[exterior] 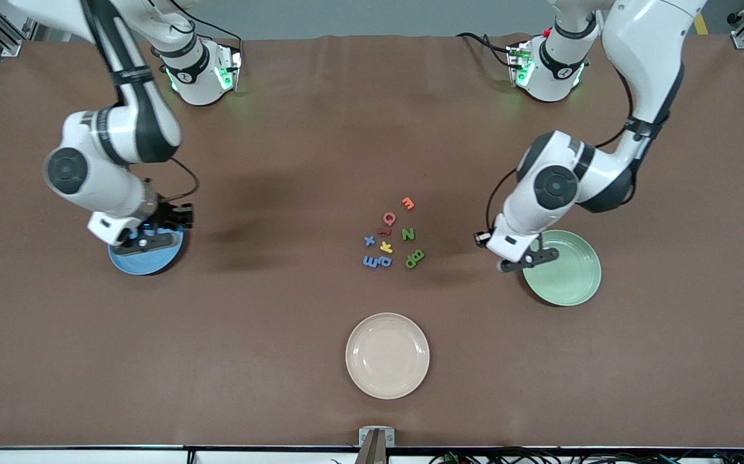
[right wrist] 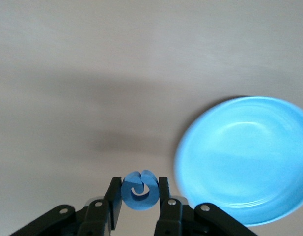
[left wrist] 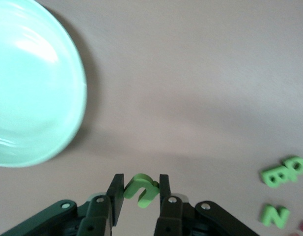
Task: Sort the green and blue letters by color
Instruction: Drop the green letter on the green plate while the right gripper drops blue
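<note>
brown tabletop [exterior: 320, 361] under both arms: left claw [left wrist: 138, 192] pinches green letter [left wrist: 140, 188], right claw [right wrist: 139, 193] blue letter [right wrist: 139, 190].

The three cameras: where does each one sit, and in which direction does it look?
Front view: high across the table, facing both arm bases; shows both arms, the letter pile, three plates.
Left wrist view: on the left arm, looking down past the left end effector, shut on a green letter, at the green plate.
Right wrist view: on the right arm, over the right end effector, shut on a blue letter, near the blue plate.
Shared: front and left wrist views both show the green N.
</note>
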